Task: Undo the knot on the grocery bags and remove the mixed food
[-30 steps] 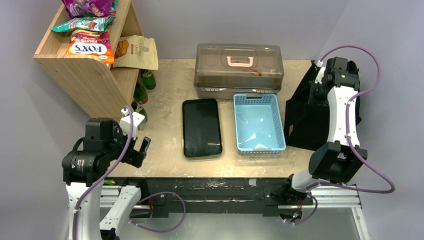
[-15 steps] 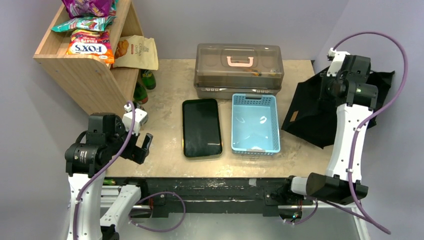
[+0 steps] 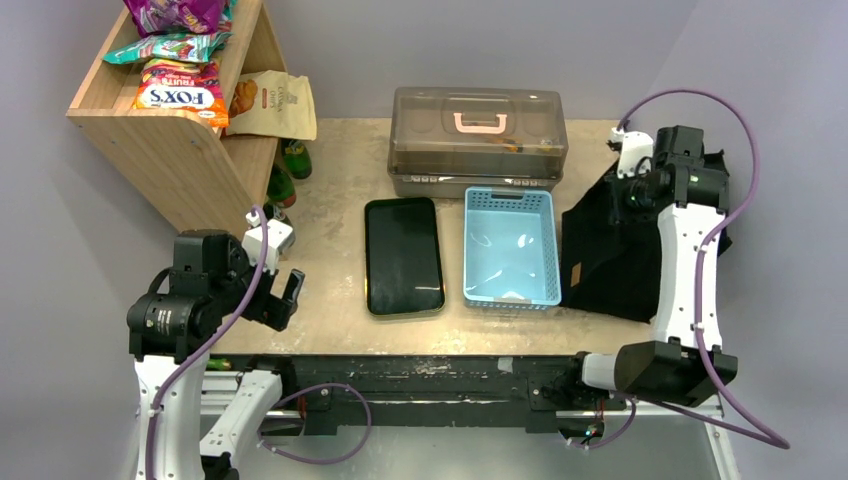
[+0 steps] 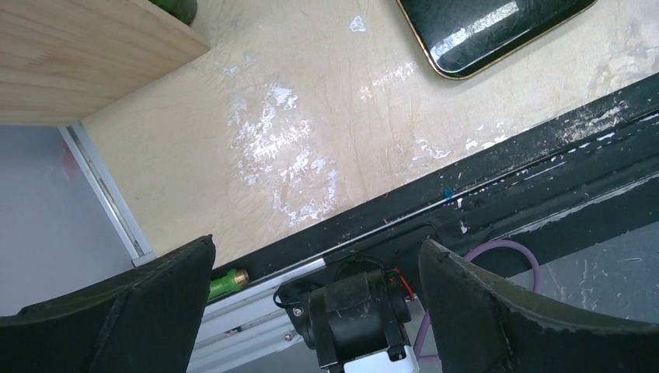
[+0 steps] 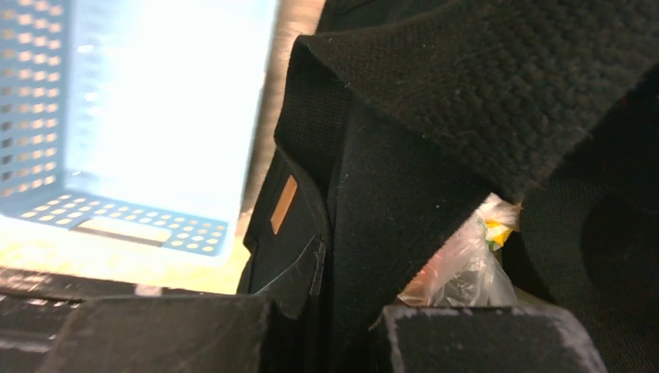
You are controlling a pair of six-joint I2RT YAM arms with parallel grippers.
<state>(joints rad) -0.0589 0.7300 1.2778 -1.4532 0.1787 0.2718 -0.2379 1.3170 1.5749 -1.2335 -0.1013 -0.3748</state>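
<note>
Right hand (image 5: pixel 325 334), at the right end of the counter (image 3: pixel 330 270), is closed on a fold of the black bag (image 5: pixel 404 179). Inside that bag a bit of the clear plastic bag (image 5: pixel 465 264) shows, its knot hidden. Left hand (image 4: pixel 316 247) hangs wide open and empty over the counter's near left edge.

left arm folded near its base, left gripper (image 4: pixel 317 249) spread wide, right arm upright, right gripper (image 5: pixel 326 315) pinching black fabric bag (image 5: pixel 404 194)

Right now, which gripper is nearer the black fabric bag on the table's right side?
Right. The right gripper clamps the black fabric bag; the left gripper hangs open at the near-left corner of the table, far from it.
</note>
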